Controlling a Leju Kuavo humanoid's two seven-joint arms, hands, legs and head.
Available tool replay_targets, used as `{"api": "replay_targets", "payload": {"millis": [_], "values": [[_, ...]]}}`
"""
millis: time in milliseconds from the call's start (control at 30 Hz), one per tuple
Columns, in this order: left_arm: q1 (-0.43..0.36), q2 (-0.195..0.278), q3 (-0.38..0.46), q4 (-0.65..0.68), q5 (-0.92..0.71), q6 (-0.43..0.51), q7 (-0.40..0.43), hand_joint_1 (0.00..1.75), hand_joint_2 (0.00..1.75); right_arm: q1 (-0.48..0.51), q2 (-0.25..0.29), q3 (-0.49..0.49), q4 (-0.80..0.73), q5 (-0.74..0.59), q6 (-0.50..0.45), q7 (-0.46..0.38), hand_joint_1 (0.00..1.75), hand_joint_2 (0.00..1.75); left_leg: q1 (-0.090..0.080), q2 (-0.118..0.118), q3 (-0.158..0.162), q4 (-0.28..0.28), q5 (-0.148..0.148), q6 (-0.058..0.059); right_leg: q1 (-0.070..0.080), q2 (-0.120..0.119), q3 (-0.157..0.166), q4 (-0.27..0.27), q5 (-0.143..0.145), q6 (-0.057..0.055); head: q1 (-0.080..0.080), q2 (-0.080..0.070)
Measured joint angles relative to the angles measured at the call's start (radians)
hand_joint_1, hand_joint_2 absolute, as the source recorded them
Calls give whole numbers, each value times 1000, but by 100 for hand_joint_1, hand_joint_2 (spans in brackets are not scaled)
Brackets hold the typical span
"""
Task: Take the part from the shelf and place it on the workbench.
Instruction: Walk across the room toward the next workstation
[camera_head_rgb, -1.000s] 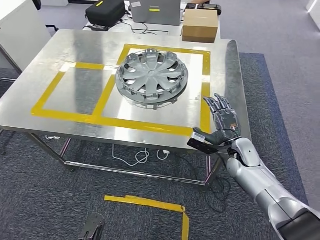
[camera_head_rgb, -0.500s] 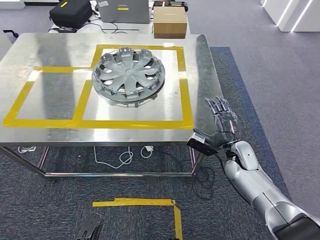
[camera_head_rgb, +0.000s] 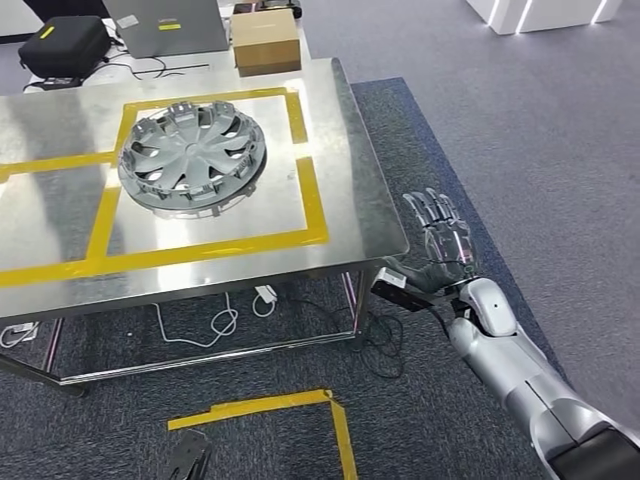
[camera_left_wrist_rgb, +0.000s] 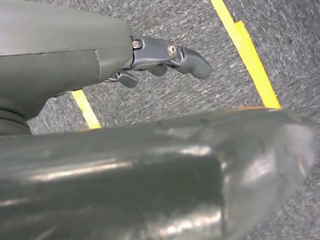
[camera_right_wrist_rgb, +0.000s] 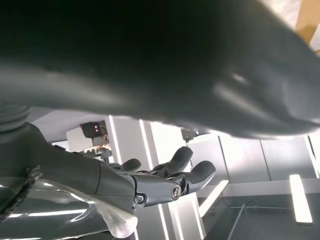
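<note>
Head view: the part, a grey wheel cover (camera_head_rgb: 192, 157), lies flat on the steel tabletop (camera_head_rgb: 355, 190), inside the yellow-taped square toward the far right corner. It sits within the tape lines, nothing touching it. My right hand (camera_head_rgb: 438, 250) is raised off the tabletop's right edge, past the near right corner, fingers spread and upright, holding nothing. A cardboard box (camera_head_rgb: 265, 41) and a grey laptop (camera_head_rgb: 167, 24) sit on another surface just beyond the far edge; a black bag (camera_head_rgb: 64, 44) is further left there. Yellow floor tape (camera_head_rgb: 264, 408) marks the carpet in front of the near edge.

Left wrist view: my left hand (camera_left_wrist_rgb: 166, 57) hangs over the grey carpet with yellow tape lines beneath. Fingers look loosely extended, nothing in them; I read it as released.

Right wrist view: right hand fingers (camera_right_wrist_rgb: 177, 172) are stretched out and apart against bright wall panels and ceiling lights, nothing between them.

Judgement: the placing step looks done, since the part rests on the tabletop and both hands are free. The step in hand is the retreat. The next move calls for lowering the right arm to rest, keeping well clear of the tabletop's right edge so the part isn't jolted.
</note>
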Motion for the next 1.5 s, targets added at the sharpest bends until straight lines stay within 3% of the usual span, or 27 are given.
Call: {"api": "replay_targets", "payload": {"millis": [67, 133, 233, 267, 333, 400, 433, 467, 500, 567, 633, 700, 767, 800, 900, 933, 967, 1000, 1067, 1133, 1200, 1267, 1300, 1367, 1433, 1467, 1500], "values": [[-2, 1, 0, 0, 0, 0, 0, 0, 0, -2, 0, 1, 0, 0, 0, 0, 0, 0, -2, -4, 78, -141, 55, 12, 2, 8, -11, 3, 11, 4, 0, 0], [-5, 2, 0, 0, 0, -1, -1, 0, 0, -4, 0, 1, 1, -1, 0, -1, 0, 0, -6, -8, 119, -226, 81, 20, 3, 12, -19, 3, 25, 14, 1, 0], [-6, 2, 0, 0, 0, -4, -1, 0, 0, -4, -1, 4, 3, -7, 0, -5, 0, 0, -10, -6, 109, -239, 103, 31, -1, 14, -27, -2, 44, 33, 1, 0], [-8, 2, 0, 0, 1, -5, -1, 0, 0, -3, -2, 5, 3, -10, 0, -7, 0, 0, -8, -4, 102, -242, 115, 37, -2, 14, -36, 5, 31, 39, 1, 0], [-11, 2, 0, 0, 1, -6, -1, 0, 0, -5, -4, 7, 5, -15, 0, -8, 0, 0, -4, 0, 78, -248, 140, 49, -5, 14, -67, 79, -51, 48, 4, 0], [-12, 3, 0, 0, 0, -6, 0, 0, 0, -5, -5, 10, 8, -19, 0, -10, 0, 0, -4, 0, 46, -247, 164, 53, -8, 14, -101, 215, -147, 57, 6, 0], [-11, 2, 0, 0, 0, -6, 0, 0, 0, -4, -5, 12, 9, -20, 0, -11, 0, 0, -5, 1, 31, -246, 175, 52, -8, 13, -107, 268, -166, 60, 6, 0], [-11, 2, 0, 0, 0, -6, 0, 0, 0, -3, -5, 14, 11, -21, 0, -11, 0, 0, -5, 1, 16, -245, 186, 50, -8, 13, -98, 292, -163, 62, 6, 0], [-11, 3, 0, 0, 0, -6, 0, 0, 0, -2, -5, 15, 12, -22, 0, -12, 0, 0, -5, 2, 2, -245, 196, 48, -9, 13, -71, 279, -143, 62, 7, 0], [-12, 2, 0, 0, 0, -6, 0, 0, 0, -4, -5, 16, 13, -23, 0, -12, 0, 0, -5, 3, -19, -243, 214, 42, -9, 12, 33, 156, -104, 58, 7, 0], [-14, 2, 0, 0, 0, -6, 0, 0, 0, -9, -5, 16, 13, -24, 0, -12, 0, 0, -8, 4, -30, -240, 230, 33, -6, 12, 134, 17, -111, 51, 6, 0], [-14, 2, -1, 0, 0, -6, 0, 0, 0, -11, -5, 17, 13, -24, 0, -13, 0, 0, -9, 5, -35, -241, 247, 22, -2, 13, 159, -31, -122, 43, 6, 0], [-12, 3, -1, 0, 0, -6, 0, 0, 0, -12, -5, 19, 14, -24, 0, -13, 0, 0, -6, 3, -41, -238, 244, 10, -4, 10, 143, -31, -106, 24, 7, 0], [-10, 3, -1, 0, 0, -6, 1, 0, 0, -12, -5, 20, 14, -24, 1, -13, 0, 0, -5, 1, -49, -219, 216, 4, -5, 9, 136, -32, -94, 14, 5, 0], [-10, 3, -1, 0, 0, -6, 1, 0, 0, -13, -5, 23, 16, -32, 2, -15, 0, 0, 0, -2, -90, -54, 66, -11, -6, 8, 99, -31, -58, 0, 1, 0], [-10, 3, -1, 0, 0, -6, 1, 0, 0, -11, -5, 23, 18, -39, 3, -17, 0, 0, 1, -2, -98, 7, 39, -14, -6, 8, 83, -28, -47, 0, 1, 0], [-10, 3, -1, 0, 0, -6, 1, 0, 0, -8, -5, 25, 19, -46, 3, -19, 0, 0, 1, -2, -94, 44, 36, -15, -6, 9, 66, -25, -38, 1, 2, 0], [-10, 3, -1, 0, 0, -6, 2, 0, 0, -4, -5, 26, 20, -54, 3, -22, 0, 0, 1, -2, -75, 48, 52, -15, -6, 9, 49, -20, -29, 4, 2, 0], [-11, 3, -1, 0, 1, -6, 2, 0, 0, 2, -5, 28, 23, -72, 2, -26, 0, 0, 1, -4, 7, -46, 100, -8, -6, 10, 20, -9, -14, 11, 2, 0], [-13, 3, -1, 0, 5, -3, 2, 0, 0, 10, -7, 27, 25, -105, 0, -33, 0, 0, -1, -8, 97, -178, 99, 2, -4, 10, 1, 0, -1, 21, 2, 0], [-14, 3, -1, 0, 13, 2, 1, 0, 0, 32, -11, 12, 25, -164, 0, -48, 0, 0, -5, -11, 129, -238, 85, 12, -2, 9, -5, -2, 16, 31, 3, 0], [-12, 2, -1, 0, 21, 7, 1, 0, 0, 75, -17, -13, 25, -237, 0, -70, 0, 0, -4, -9, 120, -245, 100, 25, -3, 8, -10, -5, 21, 42, 3, 0], [-11, 2, -1, 0, 24, 10, 2, 0, 0, 103, -20, -28, 25, -276, 1, -82, 0, 0, -2, -8, 111, -248, 110, 34, -3, 9, -18, 6, 2, 47, 4, 0], [-11, 2, 0, 0, 30, 16, 2, 0, 0, 168, -28, -66, 22, -370, 16, -103, 0, 0, -1, -7, 88, -251, 133, 47, -6, 11, -47, 87, -85, 57, 5, 0], [-6, 3, 0, 0, 38, 24, 2, 0, 0, 260, -28, -126, 8, -528, 52, -127, 0, 0, -3, -10, 62, -250, 153, 53, -6, 12, -78, 221, -167, 62, 7, 0], [-2, 3, 0, 0, 43, 29, 1, 0, 0, 314, -22, -164, 0, -621, 71, -142, 0, 0, -5, -12, 49, -250, 162, 53, -6, 12, -81, 269, -179, 63, 7, 0], [3, 4, 0, 0, 48, 34, 1, 0, 0, 370, -12, -204, -6, -713, 87, -161, 0, 0, -8, -13, 36, -249, 171, 53, -6, 12, -71, 287, -169, 61, 8, 0]]}}
